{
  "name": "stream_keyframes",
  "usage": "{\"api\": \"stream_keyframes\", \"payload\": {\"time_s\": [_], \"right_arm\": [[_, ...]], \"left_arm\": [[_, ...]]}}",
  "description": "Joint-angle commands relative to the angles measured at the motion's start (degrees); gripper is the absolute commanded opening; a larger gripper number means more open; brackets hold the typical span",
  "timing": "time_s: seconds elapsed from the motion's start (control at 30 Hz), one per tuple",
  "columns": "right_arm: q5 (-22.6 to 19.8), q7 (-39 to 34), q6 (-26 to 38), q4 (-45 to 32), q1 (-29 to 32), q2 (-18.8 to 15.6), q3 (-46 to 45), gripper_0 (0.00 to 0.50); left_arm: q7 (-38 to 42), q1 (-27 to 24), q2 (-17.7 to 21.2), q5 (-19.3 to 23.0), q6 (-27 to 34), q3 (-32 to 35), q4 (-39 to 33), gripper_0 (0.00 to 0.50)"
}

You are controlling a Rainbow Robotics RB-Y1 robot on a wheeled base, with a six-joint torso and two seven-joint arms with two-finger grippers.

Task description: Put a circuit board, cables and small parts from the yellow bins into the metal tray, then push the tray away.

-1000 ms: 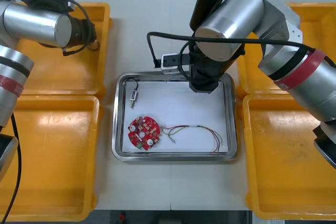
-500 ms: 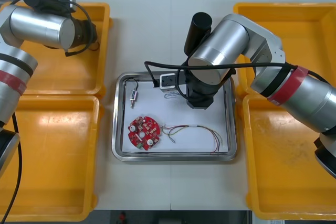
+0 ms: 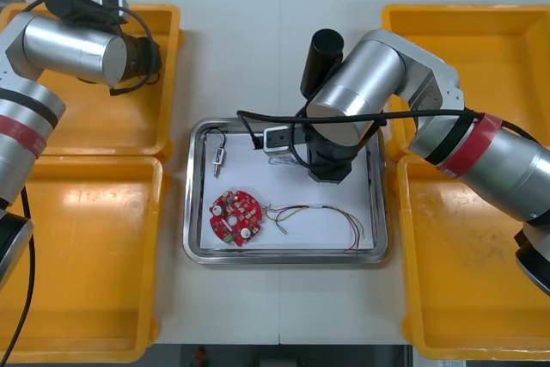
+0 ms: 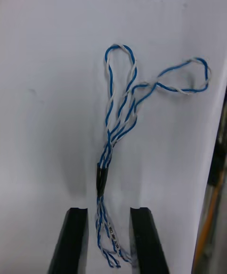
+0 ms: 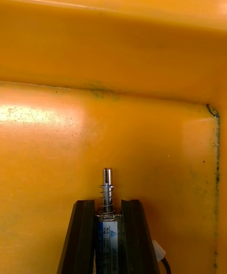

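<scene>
**Status: twisted cable at the tray, small part held in the bin**

We find the right gripper (image 4: 109,210) low over the shiny rectangular metal tray (image 3: 284,256). The tray sits at the centre of the front view on the light tabletop (image 3: 258,49). The gripper's black fingers stand a narrow gap apart and clamp nothing. The twisted blue and white cable (image 4: 100,177) lies on the tray's white inside. One end of it rests between the fingers, with bare white showing beside it, and its two loops fan out beyond the fingertips. In the front view the right arm (image 3: 361,92) covers the tray's upper middle.

The round red circuit board (image 3: 235,217) lies in the tray's lower left. Just beside it, the thin red and yellow cable (image 3: 314,207) runs toward the tray's lower right corner. A small metal part with a black lead (image 3: 219,158) lies in the tray's upper left.

The left arm (image 3: 77,45) reaches over the yellow plastic bin (image 3: 86,126) at the upper left of the front view. The left gripper (image 5: 108,203) is closed on a small cylindrical metal part (image 5: 108,184). The part's spring-wound pin juts past the fingertips, near a corner of the bin. We cannot tell whether it touches the bin floor.
</scene>
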Motion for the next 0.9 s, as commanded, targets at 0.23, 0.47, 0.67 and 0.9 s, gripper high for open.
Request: {"api": "stream_keyframes", "payload": {"time_s": [0.23, 0.47, 0.67, 0.9], "right_arm": [[2.07, -2.96, 11.91, -9.69, 0.62, 0.25, -4.34, 0.5], [3.3, -3.67, 21.14, -20.24, 6.5, -0.11, -13.65, 0.5], [3.39, -8.68, 23.04, -27.88, 10.9, -0.19, -23.15, 0.5], [2.59, -20.36, 23.04, -35.71, 17.4, -3.01, -32.81, 0.5]], "left_arm": [[-6.7, -4.15, 0.93, 0.54, 9.22, 4.17, -2.46, 0.0], [-7.93, -4.15, 1.72, 0.54, 21.09, 8.83, -8.87, 0.0], [-7.84, -4.06, 1.72, 0.46, 34.36, 11.64, -17.49, 0.0], [-6.97, -3.97, 1.46, 1.42, 48.07, 11.73, -27.15, 0.0]]}}
